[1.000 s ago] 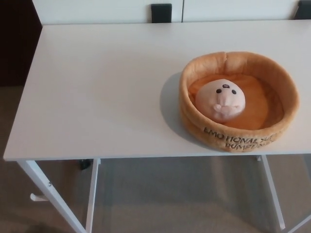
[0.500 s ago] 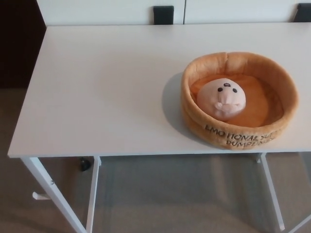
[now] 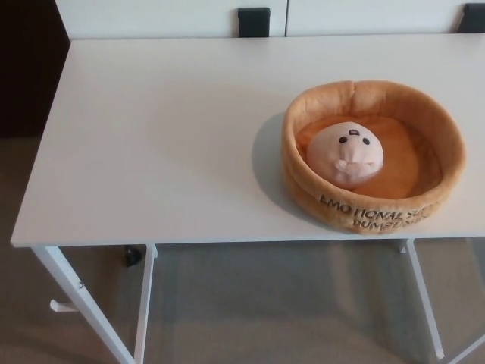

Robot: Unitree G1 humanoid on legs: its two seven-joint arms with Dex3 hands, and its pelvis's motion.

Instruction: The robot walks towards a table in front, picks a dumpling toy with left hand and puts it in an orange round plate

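1. White rectangular worktop [image 3: 151,136] on thin white metal legs [image 3: 85,297] fills most of the head view; grey-brown carpet floor [image 3: 280,311] shows below its front edge.
2. White wall panels [image 3: 151,17] run along the far edge, w/ a small black square block [image 3: 254,21] set betw. them and another dark bit at the top right corner.
3. Orange round plush plate [image 3: 373,212] w/ a thick padded raised rim sits on the right part of the worktop, close to the front edge. Black lettering on its front wall reads approx. "EMOTIONAL SUP... DUMP...", partly cut by the curve.
4. Pale pink round plush dumpling toy [image 3: 345,154] w/ small black eyes lies inside the plate, on its orange floor, roughly centred, a bit left of middle.
5. Neither robot hand is in frame, so can't tell the state of the fingers, L or R.
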